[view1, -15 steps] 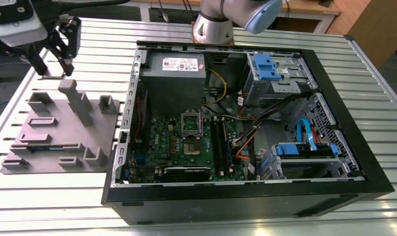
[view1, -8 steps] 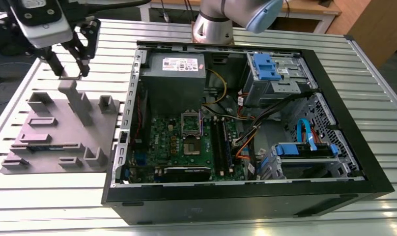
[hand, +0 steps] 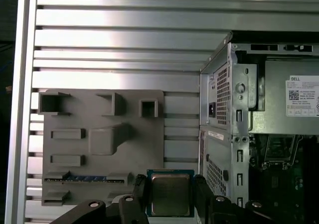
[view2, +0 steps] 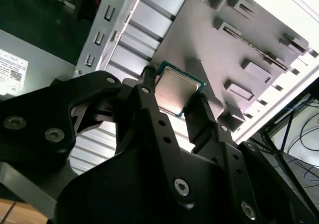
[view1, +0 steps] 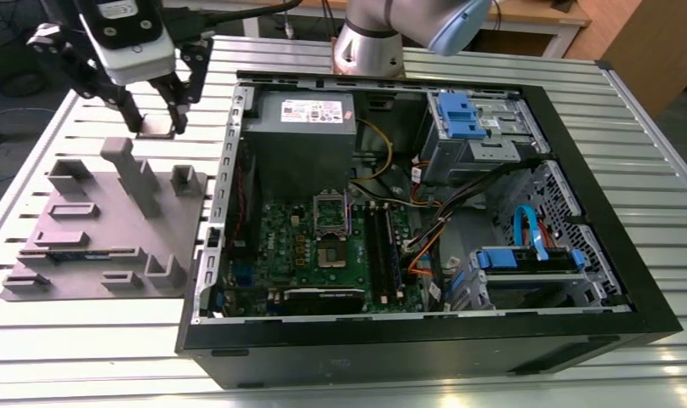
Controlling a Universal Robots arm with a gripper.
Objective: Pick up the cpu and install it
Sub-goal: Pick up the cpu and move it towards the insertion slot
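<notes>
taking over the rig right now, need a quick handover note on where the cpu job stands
End effector: shut on the cpu, fingers on two opposite edges, metal top facing both wrist cameras.
Where: over the slatted table, just off the edge of the grey parts holder, outside the open computer case, on the exterior view's left.
Done: the cpu is grasped and appears to be held off the table.
Left: it is not installed; the motherboard socket inside the case looks empty.
</notes>
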